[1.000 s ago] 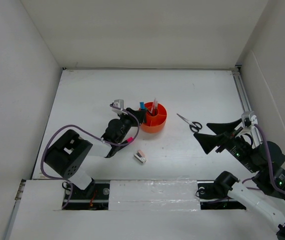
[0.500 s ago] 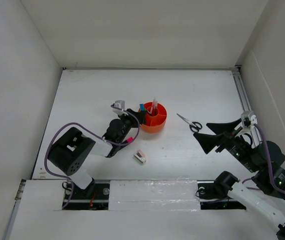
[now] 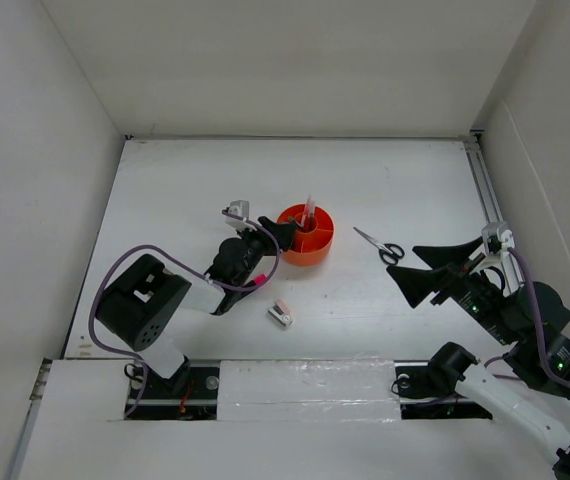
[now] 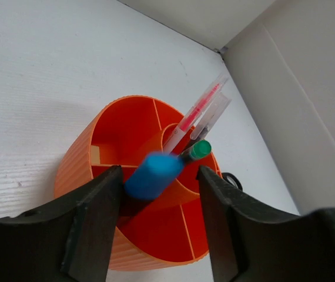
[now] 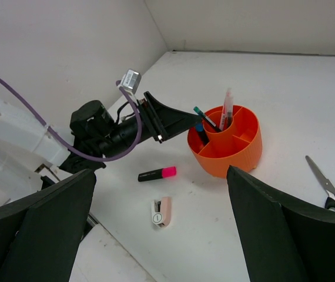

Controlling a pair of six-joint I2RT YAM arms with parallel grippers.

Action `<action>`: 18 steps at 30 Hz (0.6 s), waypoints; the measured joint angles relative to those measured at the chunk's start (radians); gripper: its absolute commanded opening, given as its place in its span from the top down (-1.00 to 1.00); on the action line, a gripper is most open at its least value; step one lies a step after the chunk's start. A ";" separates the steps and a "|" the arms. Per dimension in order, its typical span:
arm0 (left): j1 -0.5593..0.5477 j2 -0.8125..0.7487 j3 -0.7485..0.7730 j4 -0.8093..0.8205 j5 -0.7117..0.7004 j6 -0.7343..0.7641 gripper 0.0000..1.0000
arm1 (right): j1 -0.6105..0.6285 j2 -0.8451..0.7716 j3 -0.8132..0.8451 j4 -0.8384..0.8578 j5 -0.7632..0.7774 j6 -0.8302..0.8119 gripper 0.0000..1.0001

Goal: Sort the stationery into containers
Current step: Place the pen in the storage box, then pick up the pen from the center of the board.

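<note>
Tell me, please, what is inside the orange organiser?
In the organiser, a pink pen and a clear pen stand in the central cup, a green-capped pen leaning beside them. A blue-capped marker sits in an outer wedge. The walls hide most compartment floors.

over the organiser: pens poke up tilted from the middle cup of the orange organiser, so we can't drop straight down the centre
organiser's left: blocked. We've got the left gripper right at the rim, fingers apart either side of the blue-capped marker leaning in a wedge
organiser's right: bare table across to the scissors, an easy lane for us
near side: pink-capped marker lies beside the left arm, clip nearer the bases, bare gap between them
right gripper: spread wide, nothing in it, just beside the scissors, well apart from the organiser
edges: walls left, back and right, rail along the right
</note>
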 measured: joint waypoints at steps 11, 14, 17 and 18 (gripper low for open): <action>0.000 -0.016 -0.006 0.002 -0.001 -0.005 -0.30 | 0.000 0.000 0.000 0.000 0.000 0.000 -0.99; 0.000 -0.054 -0.024 0.002 -0.019 -0.002 -0.69 | 0.000 0.000 0.000 0.002 -0.006 0.000 -0.99; -0.002 -0.116 -0.055 0.002 -0.051 0.016 -0.99 | 0.000 0.000 0.000 0.003 -0.007 0.000 -0.99; -0.003 -0.141 -0.069 0.003 -0.066 0.027 -0.99 | 0.000 0.000 0.000 0.003 -0.008 0.000 -0.99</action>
